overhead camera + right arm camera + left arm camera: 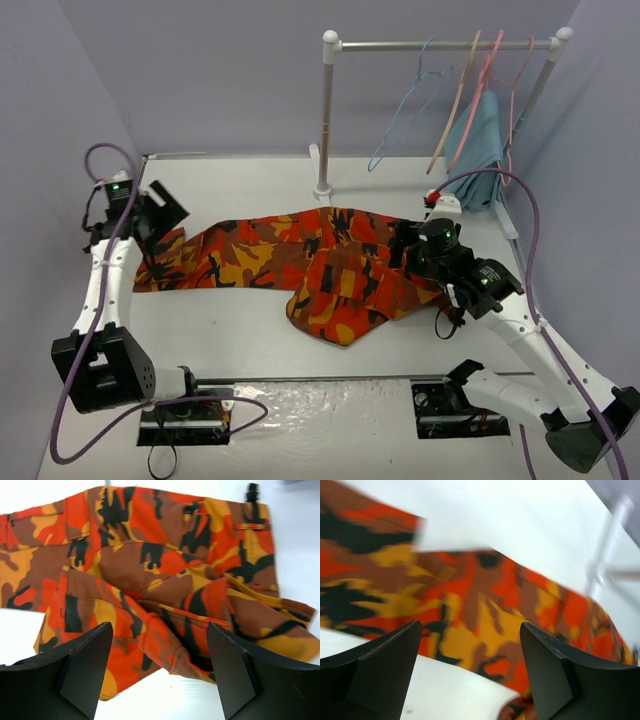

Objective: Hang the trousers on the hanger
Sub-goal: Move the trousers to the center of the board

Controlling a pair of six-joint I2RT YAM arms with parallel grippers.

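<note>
**Hidden ends, cropped edges, one smeared view**

From overhead, the right arm (520, 320) covers the waist end of the trousers (270, 255) and the left arm (105, 270) sits over the leg end, but both grippers' open fingers show there. Up close, the left fingers (380, 665) and right fingers (80, 665) are cut off at the bottom edge. The trousers run out of both wrist views, and on the left one the print and rack (607, 540) are blurred.

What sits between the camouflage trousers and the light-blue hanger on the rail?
Only a bare strip of table, seen in the top view. The hanger hangs from the rail behind the trousers; the rack's post stands just left of that strip.
</note>
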